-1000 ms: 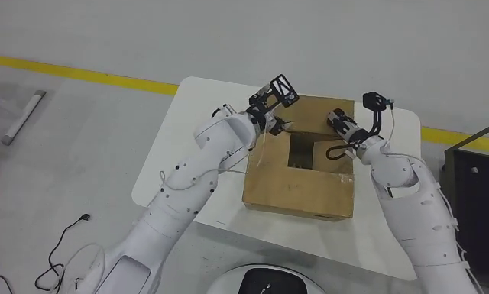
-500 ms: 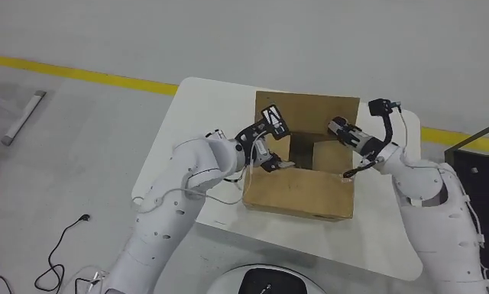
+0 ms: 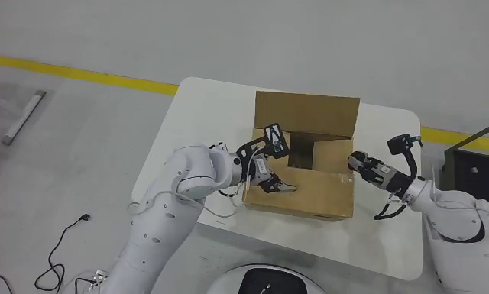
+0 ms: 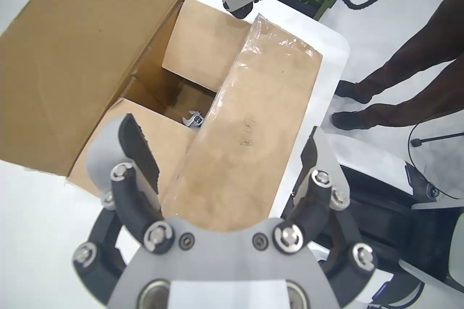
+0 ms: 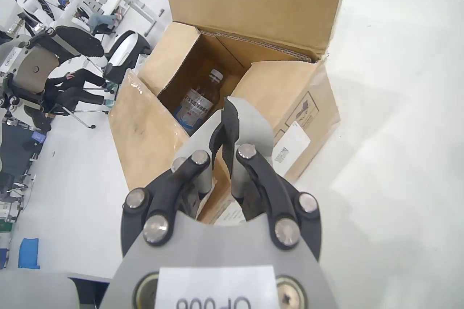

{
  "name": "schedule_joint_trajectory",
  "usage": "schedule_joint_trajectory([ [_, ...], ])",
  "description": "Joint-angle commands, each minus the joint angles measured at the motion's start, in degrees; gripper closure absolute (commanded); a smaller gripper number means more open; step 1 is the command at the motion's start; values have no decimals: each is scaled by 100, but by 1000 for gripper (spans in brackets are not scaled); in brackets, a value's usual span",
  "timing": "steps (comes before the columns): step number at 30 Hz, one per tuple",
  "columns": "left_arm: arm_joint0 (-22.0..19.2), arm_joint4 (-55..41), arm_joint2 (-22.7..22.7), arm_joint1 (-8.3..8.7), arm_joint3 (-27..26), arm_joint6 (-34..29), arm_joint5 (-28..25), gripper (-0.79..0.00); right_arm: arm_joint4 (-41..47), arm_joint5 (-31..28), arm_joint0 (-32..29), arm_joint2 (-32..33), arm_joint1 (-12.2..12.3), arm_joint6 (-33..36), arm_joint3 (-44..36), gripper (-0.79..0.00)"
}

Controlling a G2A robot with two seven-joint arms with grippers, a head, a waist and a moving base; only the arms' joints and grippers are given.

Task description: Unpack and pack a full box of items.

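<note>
Nearest me, the near flap (image 3: 313, 191) of the box (image 5: 308, 115) lies flat across the top, taped, not yet lifted. Its long axis runs side to side across my front. Left gripper (image 4: 219, 133) sits at the flap's left end, spread wide with nothing in it, looking straight down the flap's length; can't tell if it touches the cardboard. Right gripper (image 5: 224, 124) is just off the box's right side, pinched together on nothing. So left is the nearer arm for this flap. The flap's free long edge faces the opening, away from me, so I reckon the next move is to catch that edge and fold it back my way. Past the edge, in the open gap: a bottle (image 5: 201, 100) with a white cap and a wrench (image 4: 194, 118) head down inside. Behind that, the far flap (image 3: 306, 111) stands upright, then bare white table (image 3: 199, 118).
</note>
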Motion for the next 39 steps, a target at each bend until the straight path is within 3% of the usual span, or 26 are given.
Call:
schedule_joint_trajectory([
  [1, 53, 51, 12, 23, -56, 99, -5, -785, 171, -89, -46, 57, 24, 115, -73, -369],
  [2, 77, 81, 12, 34, -78, 155, 0, -785, 233, -144, -77, 90, 36, 159, -81, -437],
  [5, 131, 217, 30, 64, -149, 296, -10, -785, 182, -353, -152, 160, 83, 373, -115, -382],
  [7, 162, 324, 55, 83, -190, 355, -8, -785, 188, -449, -197, 165, 105, 458, -126, -403],
  [10, 188, 439, 86, 110, -242, 397, 23, -785, 191, -484, -261, 187, 133, 488, -137, -539],
  [15, 206, 622, 151, 154, -333, 389, 57, -785, 228, -506, -372, 179, 168, 487, -153, -502],
  [18, 226, 672, 208, 171, -331, 440, 90, -785, 232, -531, -407, 121, 193, 594, -166, -542],
  [23, 213, 670, 293, 196, -337, 482, 129, -785, 463, -568, -450, 29, 223, 664, -155, -536],
  [26, 200, 637, 308, 215, -348, 481, 150, -785, 567, -592, -484, 33, 245, 661, -183, -462],
  [33, 199, 525, 297, 269, -404, 494, 165, -785, 1069, -600, -582, 144, 288, 543, -235, -523],
  [35, 204, 512, 293, 284, -420, 516, 172, -785, 1443, -605, -575, 139, 292, 492, -174, -662],
  [39, 214, 499, 308, 311, -448, 544, 200, -785, 1686, -513, -470, 90, 315, 546, -43, -650],
])
